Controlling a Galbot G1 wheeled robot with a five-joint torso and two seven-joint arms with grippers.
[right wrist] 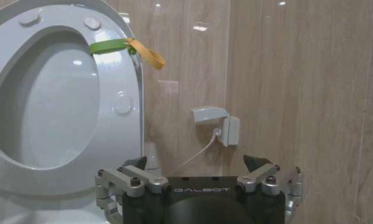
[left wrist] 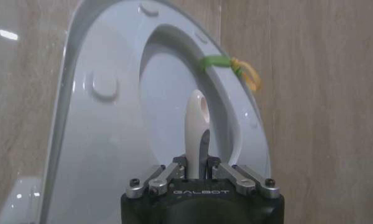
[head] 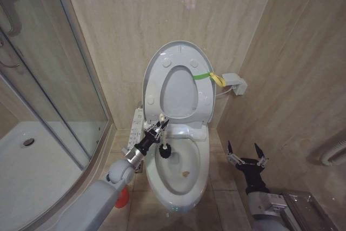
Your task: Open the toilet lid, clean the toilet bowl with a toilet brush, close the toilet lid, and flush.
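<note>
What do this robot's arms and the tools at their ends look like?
Both arms are smooth, rounded grey tubes with ball-like joints. The left tool and the right tool share one design: a black body printed with white "GALBOT" lettering, from which two silver metal linkage fingers with dark screws fork out, ending in dark pointed tips. No loose cables show.

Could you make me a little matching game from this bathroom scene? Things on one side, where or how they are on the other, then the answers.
Things:
1. toilet lid
2. toilet brush
3. right gripper
4. strap

States:
A. green and yellow, on the lid's edge
B. jaws open, beside the toilet, holding nothing
C. raised against the wall
D. held by the left gripper, head down in the toilet bowl

Pairs: 1-C, 2-D, 3-B, 4-A
</note>
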